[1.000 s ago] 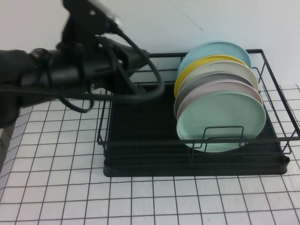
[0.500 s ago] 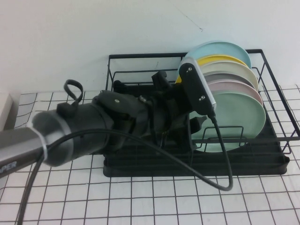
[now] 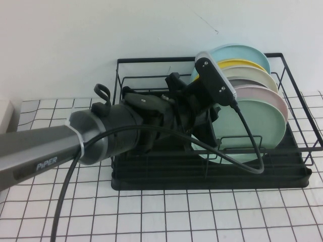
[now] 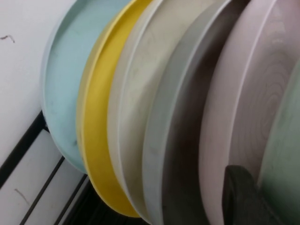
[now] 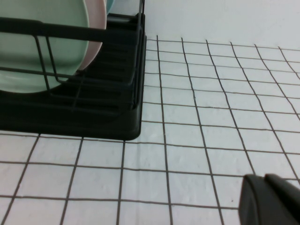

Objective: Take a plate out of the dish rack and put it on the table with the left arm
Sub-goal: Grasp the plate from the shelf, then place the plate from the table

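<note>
The mint-green plate (image 3: 255, 133) stands upright at the front of the row in the black wire dish rack (image 3: 301, 147). My left arm reaches across the rack from the left. My left gripper (image 3: 209, 120) is at the plate's left rim, seemingly open and straddling it. In the left wrist view one black finger (image 4: 241, 199) sits between the pale pink plate (image 4: 243, 117) and the mint-green plate (image 4: 287, 154); the other finger is hidden. My right gripper (image 5: 265, 178) is shut and empty, low over the gridded table (image 5: 187, 140), right of the rack's corner (image 5: 119, 124).
Behind the mint-green plate stand a pale pink plate (image 3: 270, 93), a grey one, a cream one, a yellow one (image 3: 234, 64) and a light blue one (image 3: 242, 53). The rack's left half holds no plates. The gridded table (image 3: 151, 212) lies in front of the rack.
My left arm swung from the far left into the rack and down, bringing the gripper onto the mint-green plate's left rim. The pale pink plate has moved slightly right.
</note>
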